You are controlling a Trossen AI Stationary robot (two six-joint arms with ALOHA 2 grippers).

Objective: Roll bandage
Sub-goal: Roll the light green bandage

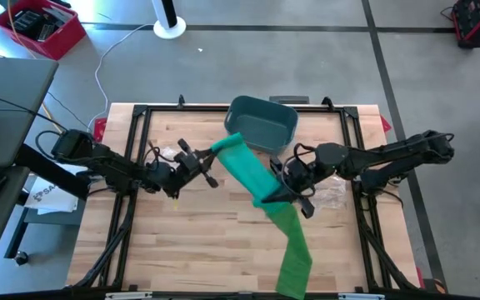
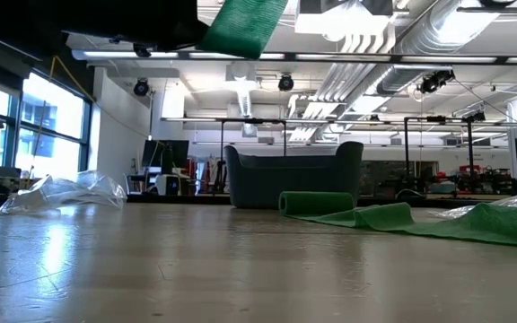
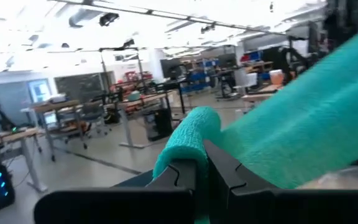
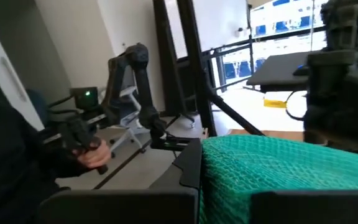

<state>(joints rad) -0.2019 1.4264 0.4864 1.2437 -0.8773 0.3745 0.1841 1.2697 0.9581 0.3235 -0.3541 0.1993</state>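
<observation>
High view: green bandage (image 1: 248, 171) partly lifted off counter (image 1: 198, 242), left pincer (image 1: 209, 158) clenched on its end, right pincer (image 1: 283, 196) clenched mid-strip. Rolling barely begun; next, wind end inward under tension.

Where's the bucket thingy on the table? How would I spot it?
Start at the wooden table and look to its far edge, in the middle between the two dark arms. There sits the blue-grey bin, an open tub with rounded corners. The top end of the green bandage is held up just in front of it, and it is the only container on the table.
</observation>
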